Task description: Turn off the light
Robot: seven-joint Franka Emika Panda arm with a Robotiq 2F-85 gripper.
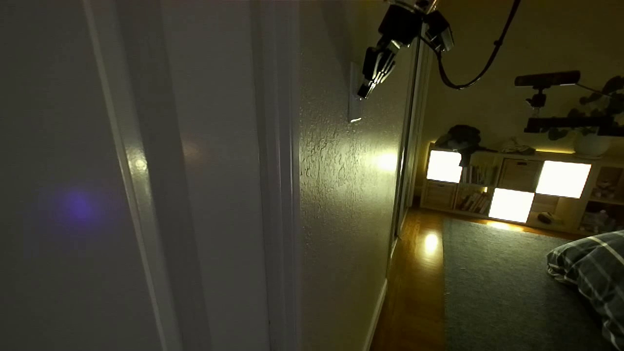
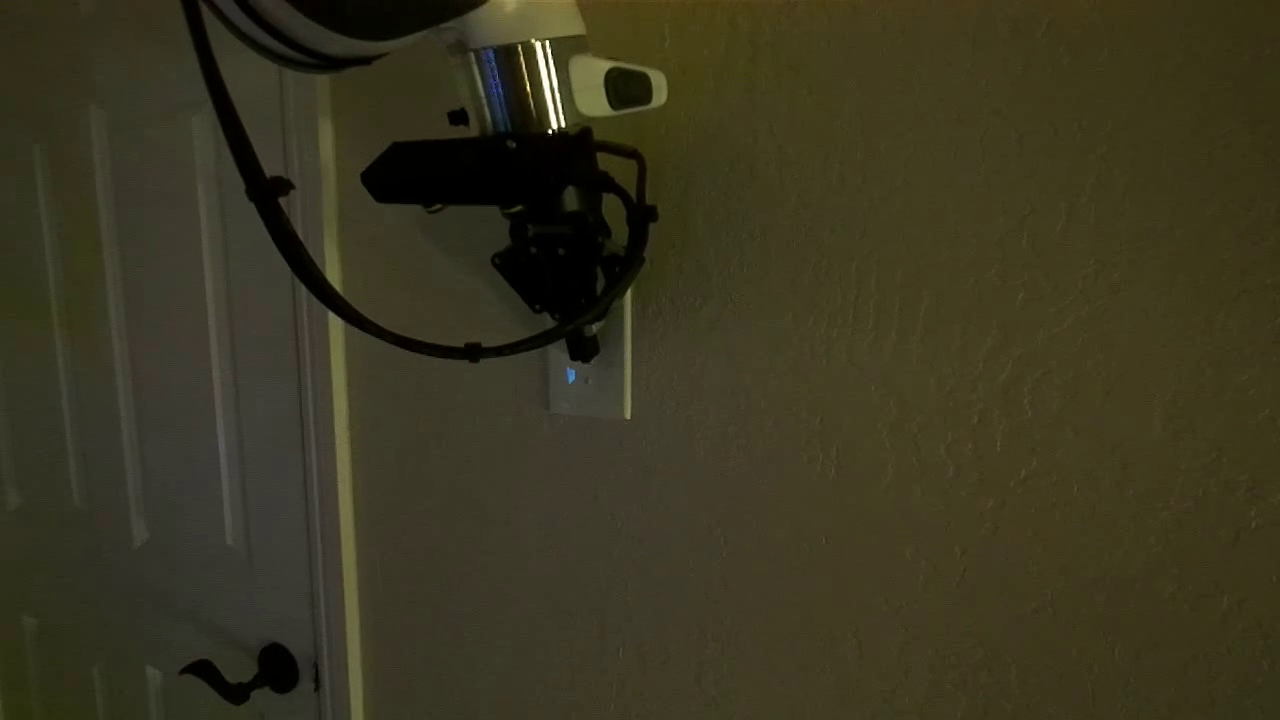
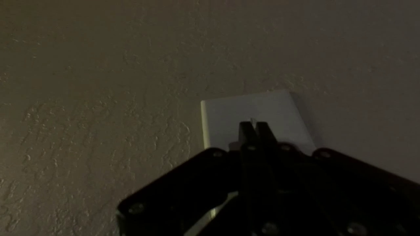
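Observation:
The white switch plate [image 1: 354,109] is on the wall and shows edge-on in an exterior view. It also shows face-on in an exterior view [image 2: 605,400], with a small blue glint low on it, and in the wrist view [image 3: 226,114]. The lamp itself is out of view. My gripper [image 1: 364,92] points down at the plate, also in an exterior view [image 2: 582,348]. In the wrist view its fingertips [image 3: 253,125] are together with only a sliver between them, holding nothing. They lie in front of the plate; I cannot tell whether they touch it. The switch lever is hidden behind the gripper.
The textured wall [image 2: 900,400] runs beside the plate. A white door with a dark handle [image 2: 278,668] is near it. A black cable [image 2: 430,350] loops below the wrist. A shelf with glowing cubbies [image 1: 511,204], a mounted camera [image 1: 547,79] and plaid bedding [image 1: 592,273] are farther off.

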